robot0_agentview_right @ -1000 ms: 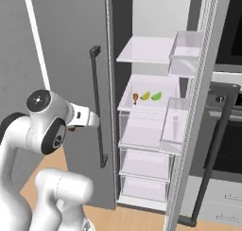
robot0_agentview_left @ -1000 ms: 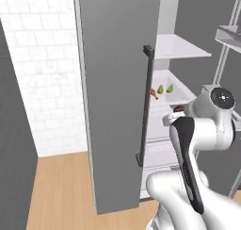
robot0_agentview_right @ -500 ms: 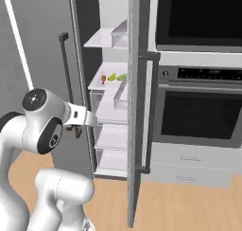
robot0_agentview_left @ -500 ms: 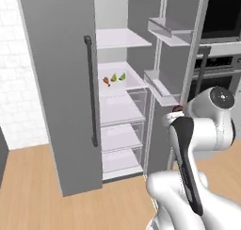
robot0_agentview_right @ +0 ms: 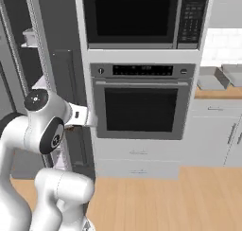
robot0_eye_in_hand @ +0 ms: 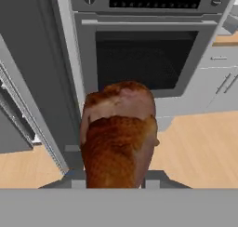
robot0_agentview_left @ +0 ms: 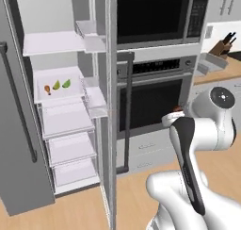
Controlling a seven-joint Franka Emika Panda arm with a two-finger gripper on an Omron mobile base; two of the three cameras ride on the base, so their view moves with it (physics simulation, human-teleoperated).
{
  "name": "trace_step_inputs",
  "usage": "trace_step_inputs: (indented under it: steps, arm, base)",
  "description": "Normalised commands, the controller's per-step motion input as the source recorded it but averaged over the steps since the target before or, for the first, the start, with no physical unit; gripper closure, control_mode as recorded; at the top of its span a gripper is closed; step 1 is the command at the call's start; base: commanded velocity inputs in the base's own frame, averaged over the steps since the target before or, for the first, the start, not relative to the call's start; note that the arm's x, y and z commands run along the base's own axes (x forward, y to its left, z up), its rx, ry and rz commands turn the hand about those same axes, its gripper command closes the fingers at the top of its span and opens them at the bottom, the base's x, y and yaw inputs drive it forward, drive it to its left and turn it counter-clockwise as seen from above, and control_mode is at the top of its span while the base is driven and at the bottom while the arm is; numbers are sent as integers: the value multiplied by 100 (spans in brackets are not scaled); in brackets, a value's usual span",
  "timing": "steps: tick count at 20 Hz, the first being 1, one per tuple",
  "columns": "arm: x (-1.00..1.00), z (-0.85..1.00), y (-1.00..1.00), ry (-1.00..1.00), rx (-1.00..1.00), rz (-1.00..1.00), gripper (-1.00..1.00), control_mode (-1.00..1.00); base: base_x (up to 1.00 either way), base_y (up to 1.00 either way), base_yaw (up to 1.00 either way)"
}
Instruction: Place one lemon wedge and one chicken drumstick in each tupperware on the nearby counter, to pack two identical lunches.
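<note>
My gripper [robot0_eye_in_hand: 116,180] is shut on a browned chicken drumstick [robot0_eye_in_hand: 118,137], held in front of the oven; a bit of the drumstick [robot0_agentview_left: 177,109] shows at the hand in the left base view. The hand [robot0_agentview_right: 84,116] points toward the oven. On a shelf in the open fridge lie another drumstick [robot0_agentview_left: 47,89] and two greenish lemon wedges [robot0_agentview_left: 56,85] [robot0_agentview_left: 66,83]. Two light-grey tupperware boxes [robot0_agentview_right: 211,78] [robot0_agentview_right: 234,73] stand on the wooden counter [robot0_agentview_right: 212,92] to the right of the oven; both tupperware [robot0_agentview_left: 212,63] show in the left base view.
A built-in oven [robot0_agentview_right: 142,107] with a microwave [robot0_agentview_right: 137,17] above it is straight ahead. The open fridge door [robot0_agentview_left: 110,106] juts out on the left. A knife block [robot0_agentview_left: 221,45] stands behind the tupperware. Pale cabinet fronts [robot0_agentview_right: 217,130] run under the counter, above a wooden floor [robot0_agentview_right: 165,197].
The whole picture has swung from the open fridge to the oven and counter, so the base has moved right. The drumstick stays in the gripper.
</note>
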Motion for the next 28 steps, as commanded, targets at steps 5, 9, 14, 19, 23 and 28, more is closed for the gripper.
trace_step_inputs:
  steps: [5,9,14,19,23,28]
  arm:
    - [0,0,0,0,0,0,100,100]
    - [0,0,0,0,0,0,100,100]
    - [0,0,0,0,0,0,100,100]
    - [0,0,0,0,0,0,100,100]
    - [0,0,0,0,0,0,100,100]
    - [0,0,0,0,0,0,100,100]
  base:
    - [62,-100,-11]
    - [95,-100,-9]
    - [93,-100,-4]
    - [65,-100,0]
    - [64,-100,0]
    - [87,-100,0]
